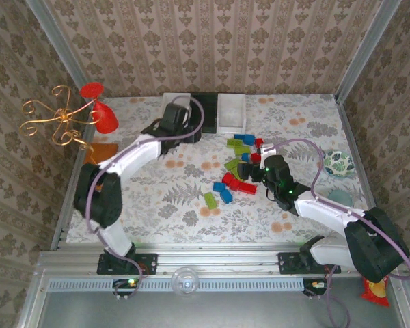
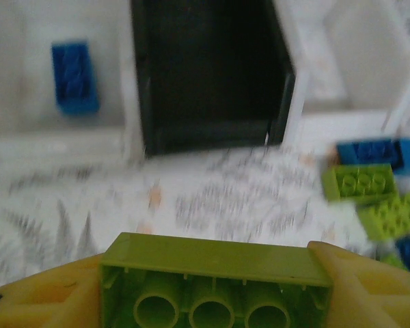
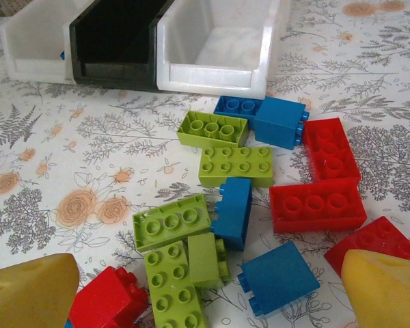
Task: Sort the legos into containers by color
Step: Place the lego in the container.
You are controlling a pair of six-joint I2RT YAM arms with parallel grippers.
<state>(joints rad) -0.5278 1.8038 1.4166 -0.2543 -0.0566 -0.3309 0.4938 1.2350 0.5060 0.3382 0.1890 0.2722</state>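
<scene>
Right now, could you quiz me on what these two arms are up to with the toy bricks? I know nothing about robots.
1. True or false: the left gripper holds a red brick.
2. What lies in the left white bin? A) a blue brick B) a red brick C) a green brick
3. Are the jaws of the right gripper, above the loose bricks, open or shut?
Key: 1 false, it grips a lime green brick. 2 A. 3 open.
</scene>
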